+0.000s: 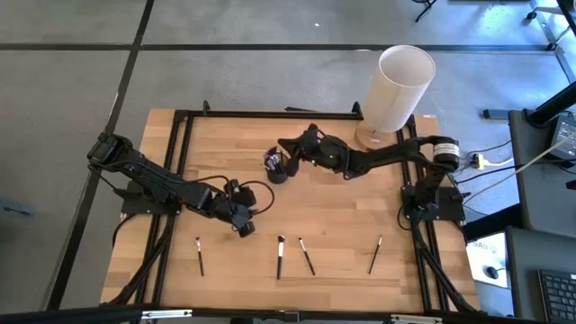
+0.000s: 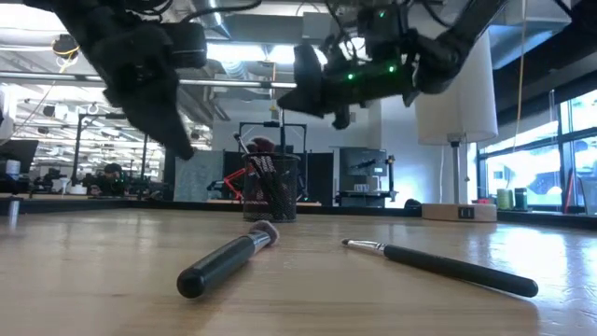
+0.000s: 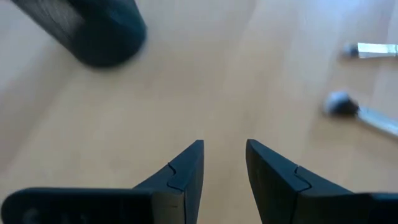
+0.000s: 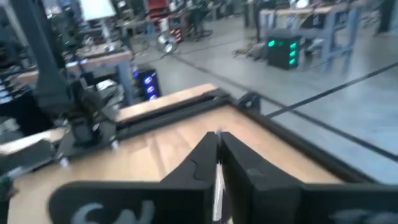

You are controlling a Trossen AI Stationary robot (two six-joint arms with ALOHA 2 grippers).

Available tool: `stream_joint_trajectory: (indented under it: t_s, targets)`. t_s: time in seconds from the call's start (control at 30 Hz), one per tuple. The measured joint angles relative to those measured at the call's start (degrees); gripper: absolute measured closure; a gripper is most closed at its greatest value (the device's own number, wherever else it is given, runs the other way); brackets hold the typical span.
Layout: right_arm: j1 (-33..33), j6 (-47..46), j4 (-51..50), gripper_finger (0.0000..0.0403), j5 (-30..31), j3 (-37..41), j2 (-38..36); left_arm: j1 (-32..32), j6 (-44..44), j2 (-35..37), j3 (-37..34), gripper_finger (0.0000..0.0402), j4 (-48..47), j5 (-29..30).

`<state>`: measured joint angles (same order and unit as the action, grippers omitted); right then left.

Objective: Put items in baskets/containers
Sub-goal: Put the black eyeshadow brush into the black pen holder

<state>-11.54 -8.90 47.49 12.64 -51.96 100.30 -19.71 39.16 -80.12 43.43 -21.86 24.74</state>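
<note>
Hovering near the small black cylindrical mesh cup with the right gripper pinching a thin pale brush, the left gripper hanging narrowly parted above 4 dark-handled brushes lying on the wooden table.

Overhead looks down; low camera level, sharing mesh cup with it

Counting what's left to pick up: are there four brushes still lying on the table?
Yes: the high view shows four brushes lying along the table's near edge.
</note>
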Motion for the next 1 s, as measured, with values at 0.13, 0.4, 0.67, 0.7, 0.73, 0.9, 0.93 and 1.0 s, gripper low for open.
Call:
stream_joint_trajectory:
  t_s: [0.13,0.4,0.67,0.7,0.73,0.9,0.93,1.0]
  targets:
    - [-0.75,-0.65,-1.31,0.0341,-4.2,0.0,0.82,-0.19,5.92,0.0,1.69,0.0286,-7.57,-5.29]
    - [1.01,-4.43,-8.06,0.0262,-3.26,0.04,-0.56,-1.01,21.45,0.0,8.75,0.0286,-28.04,-15.54]
    - [5.03,-3.39,-8.67,0.0258,-3.27,0.02,-4.53,-9.24,46.81,-0.02,8.39,0.0286,-35.22,-24.8]
    - [5.44,-2.77,-8.14,0.0258,-3.33,0.01,-4.9,-10.57,49.94,0.0,8.23,0.0286,-35.55,-25.03]
    - [5.68,-2.27,-8.61,0.0258,-3.41,0.0,-5.51,-11.86,52.97,0.0,7.93,0.0285,-35.79,-25.3]
    - [5.83,-1.31,-11.57,0.0258,-6.21,0.0,-8.86,-17.06,65.03,-0.02,6.65,0.0285,-39.52,-25.65]
    - [5.83,-1.29,-12.25,0.0258,-6.83,0.0,-9.46,-17.92,66.57,-0.01,6.18,0.0285,-39.99,-25.41]
    - [5.85,-1.16,-14.92,0.0258,-8.47,0.0,-10.48,-19.45,69.45,0.0,4.63,0.0285,-39.68,-24.99]
